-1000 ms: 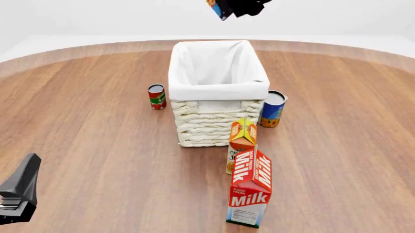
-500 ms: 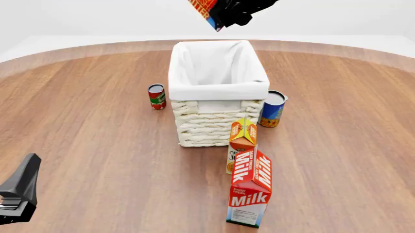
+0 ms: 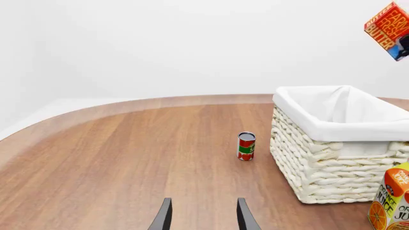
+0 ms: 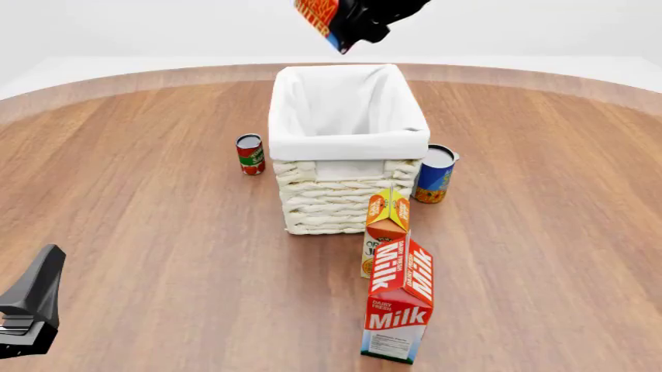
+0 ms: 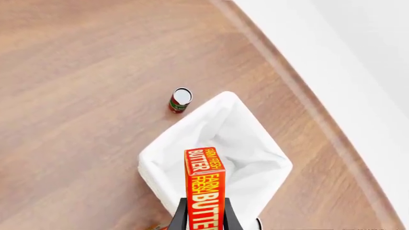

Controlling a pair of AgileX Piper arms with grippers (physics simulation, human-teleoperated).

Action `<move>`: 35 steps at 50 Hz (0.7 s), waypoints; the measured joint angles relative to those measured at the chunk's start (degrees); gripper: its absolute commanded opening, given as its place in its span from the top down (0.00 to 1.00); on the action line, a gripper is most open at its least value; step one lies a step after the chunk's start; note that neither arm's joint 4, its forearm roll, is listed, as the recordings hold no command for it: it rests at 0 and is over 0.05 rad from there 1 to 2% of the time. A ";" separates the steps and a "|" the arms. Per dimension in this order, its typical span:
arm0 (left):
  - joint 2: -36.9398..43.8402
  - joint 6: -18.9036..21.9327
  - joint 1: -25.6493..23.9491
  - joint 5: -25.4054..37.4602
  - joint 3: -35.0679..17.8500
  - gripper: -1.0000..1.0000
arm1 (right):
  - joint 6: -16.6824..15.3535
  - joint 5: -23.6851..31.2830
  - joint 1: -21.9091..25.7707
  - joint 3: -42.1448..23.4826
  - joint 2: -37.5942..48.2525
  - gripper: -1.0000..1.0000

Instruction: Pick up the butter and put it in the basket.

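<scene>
The right arm's fingers (image 5: 203, 221) are clamped on the butter (image 5: 204, 188), held high over the basket (image 4: 349, 146), its long axis running out from the fingers. The left arm's fingers (image 3: 203, 215), spread and empty, sit low over the bench (image 4: 155, 232), well apart.

The basket (image 4: 349, 147) stands mid-table, a small can (image 4: 249, 154) to its left, two cartons (image 4: 393, 271) in front.

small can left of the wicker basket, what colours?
The small can is red with a green band and a dark top; the left wrist view shows it best.
</scene>
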 measured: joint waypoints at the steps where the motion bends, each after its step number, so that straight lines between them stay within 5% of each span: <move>1: 0.00 0.00 0.00 0.00 0.00 0.00 | -0.04 0.08 -0.08 -0.23 0.28 1.00; 35: 0.00 0.00 0.00 0.00 0.00 0.00 | -0.95 0.64 -2.82 -5.36 7.48 1.00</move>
